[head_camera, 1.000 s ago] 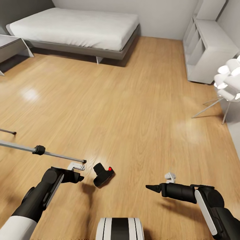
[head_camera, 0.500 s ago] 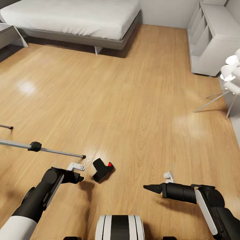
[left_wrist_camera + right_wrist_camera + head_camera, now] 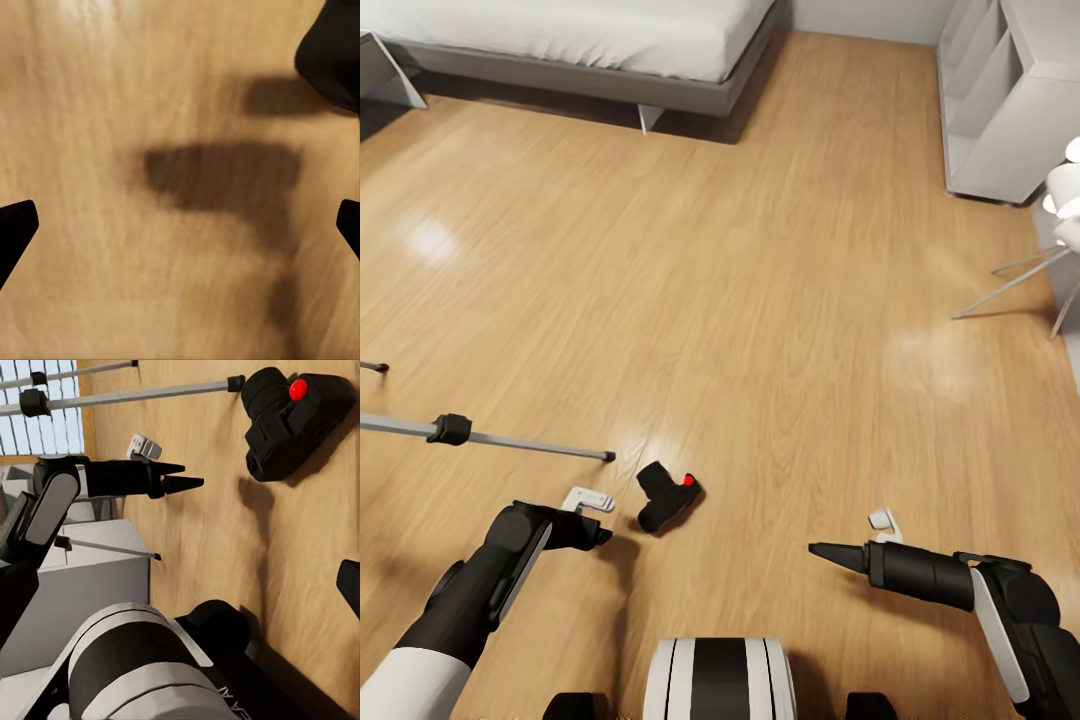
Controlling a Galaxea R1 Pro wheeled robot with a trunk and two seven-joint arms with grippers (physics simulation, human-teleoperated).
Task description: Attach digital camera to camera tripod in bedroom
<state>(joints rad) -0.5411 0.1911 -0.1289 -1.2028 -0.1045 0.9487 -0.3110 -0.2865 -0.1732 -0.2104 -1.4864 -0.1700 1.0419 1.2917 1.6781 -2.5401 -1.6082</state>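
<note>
The digital camera [image 3: 665,497], black and boxy with a red button, lies on the wood floor of the bedroom between my two arms. It appears again in the right wrist view [image 3: 292,420]. A silver leg of the camera tripod [image 3: 510,441] with a black joint stretches across the floor from the left edge, its foot ending just left of the camera. The leg also crosses the right wrist view [image 3: 150,394]. My left gripper [image 3: 596,535] hangs open just left of the camera, low over the floor [image 3: 180,225]. My right gripper [image 3: 826,552] is open, well to the camera's right.
A grey bed [image 3: 610,45] stands at the far wall. The white cube shelf [image 3: 1010,110] is at the far right, with thin metal legs of a white lamp [image 3: 1010,285] below it. A desk corner [image 3: 385,75] shows far left. My base [image 3: 720,680] is at the bottom.
The head view has tilted down and moved forward, so bed and shelf slid upward. My right gripper shifted slightly right. Camera and tripod leg lie where they were.
</note>
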